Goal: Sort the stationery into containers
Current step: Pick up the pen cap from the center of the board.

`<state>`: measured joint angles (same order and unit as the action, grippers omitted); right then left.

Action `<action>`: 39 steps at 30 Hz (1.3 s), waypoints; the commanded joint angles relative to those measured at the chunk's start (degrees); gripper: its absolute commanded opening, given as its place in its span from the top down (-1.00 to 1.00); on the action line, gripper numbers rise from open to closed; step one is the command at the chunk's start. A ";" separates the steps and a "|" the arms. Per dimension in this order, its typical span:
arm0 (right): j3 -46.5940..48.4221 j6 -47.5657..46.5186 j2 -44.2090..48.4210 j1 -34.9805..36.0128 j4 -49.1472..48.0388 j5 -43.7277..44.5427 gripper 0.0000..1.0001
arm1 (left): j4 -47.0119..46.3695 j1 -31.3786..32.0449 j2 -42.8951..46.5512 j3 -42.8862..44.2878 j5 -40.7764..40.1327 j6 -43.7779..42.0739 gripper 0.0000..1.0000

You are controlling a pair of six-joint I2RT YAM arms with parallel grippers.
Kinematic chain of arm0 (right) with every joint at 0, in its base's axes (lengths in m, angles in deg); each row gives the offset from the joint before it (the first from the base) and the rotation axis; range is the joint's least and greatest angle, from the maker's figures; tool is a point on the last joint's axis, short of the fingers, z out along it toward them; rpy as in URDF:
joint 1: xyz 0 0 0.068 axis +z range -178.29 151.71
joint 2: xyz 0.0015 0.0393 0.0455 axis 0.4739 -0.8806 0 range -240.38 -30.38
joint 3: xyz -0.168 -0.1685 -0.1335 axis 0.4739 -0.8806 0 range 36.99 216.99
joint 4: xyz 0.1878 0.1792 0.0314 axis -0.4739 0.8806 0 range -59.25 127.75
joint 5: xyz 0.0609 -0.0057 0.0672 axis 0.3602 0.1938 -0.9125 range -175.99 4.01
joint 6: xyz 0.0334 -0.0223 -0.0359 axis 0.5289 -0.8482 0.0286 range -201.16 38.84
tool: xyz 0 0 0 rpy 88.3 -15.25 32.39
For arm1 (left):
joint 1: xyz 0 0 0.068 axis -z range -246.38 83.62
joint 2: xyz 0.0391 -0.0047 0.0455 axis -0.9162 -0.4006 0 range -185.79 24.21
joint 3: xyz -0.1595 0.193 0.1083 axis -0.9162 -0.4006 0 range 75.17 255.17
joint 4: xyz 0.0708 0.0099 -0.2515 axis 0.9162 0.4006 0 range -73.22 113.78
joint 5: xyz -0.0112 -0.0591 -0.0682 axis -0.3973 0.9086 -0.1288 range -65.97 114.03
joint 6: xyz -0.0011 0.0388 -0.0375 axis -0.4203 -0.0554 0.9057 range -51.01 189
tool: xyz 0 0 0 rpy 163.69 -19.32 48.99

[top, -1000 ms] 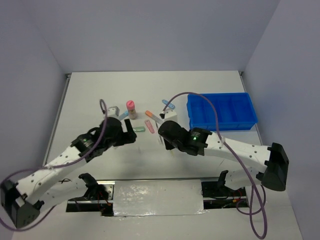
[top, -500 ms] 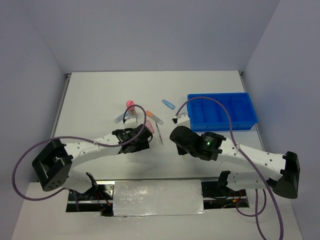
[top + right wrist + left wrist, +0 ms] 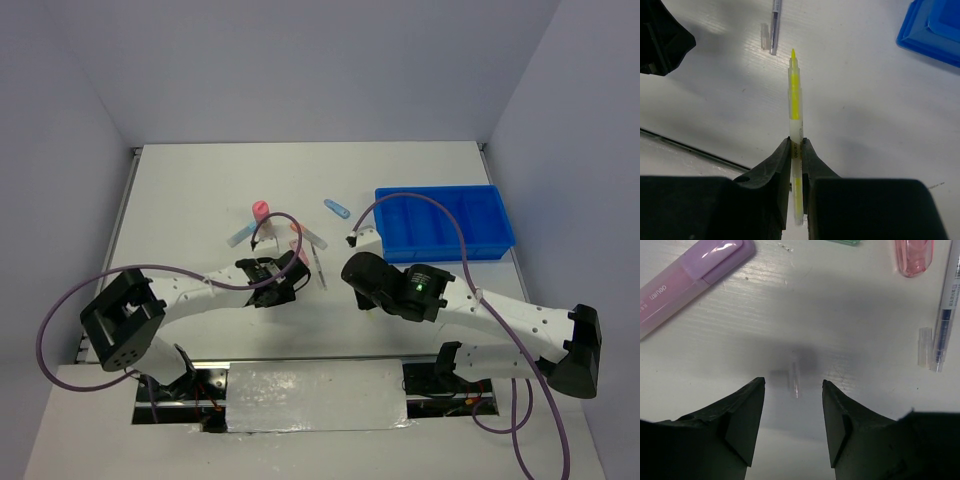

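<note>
My right gripper [image 3: 796,141] is shut on a thin yellow pen [image 3: 795,95] and holds it over the bare table, left of the blue tray [image 3: 935,25]. In the top view the right gripper [image 3: 360,248] is left of the tray [image 3: 442,224]. My left gripper [image 3: 792,382] is open and empty, low over the table, with a small clear cap [image 3: 796,375] just ahead of its fingertips. A lilac stick [image 3: 685,282], a pink stick [image 3: 913,257] and a grey pen [image 3: 947,305] lie ahead of it. In the top view the left gripper [image 3: 283,268] is below the pink-capped bottle [image 3: 259,212].
A blue stick [image 3: 337,208] lies left of the tray. A pale blue stick [image 3: 238,237] lies next to the bottle. A second clear cap [image 3: 925,346] lies beside the grey pen. The table's front edge shows at the lower left of the right wrist view [image 3: 685,145].
The left arm has swung right, bringing its gripper in among the items. The right gripper has drawn back to the right, toward the tray, with the yellow pen.
</note>
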<state>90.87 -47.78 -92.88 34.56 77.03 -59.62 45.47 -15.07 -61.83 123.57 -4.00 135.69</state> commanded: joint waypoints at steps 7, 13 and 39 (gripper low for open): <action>0.43 -0.43 0.36 0.43 -1.72 0.26 1.00 | -2.58 0.20 -1.94 -0.50 0.08 0.89 -0.01; 0.25 -0.43 0.80 0.43 -2.07 0.00 1.00 | -3.28 0.28 -4.14 -0.76 0.70 0.89 0.10; -9.85 -2.54 7.74 0.61 -23.93 -11.78 1.00 | -5.92 0.19 12.53 3.71 0.88 -8.15 1.00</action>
<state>82.35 -50.20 -86.45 34.74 63.61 -68.34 41.27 -15.07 -55.86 122.65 -1.66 131.76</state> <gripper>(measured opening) 0.166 0.222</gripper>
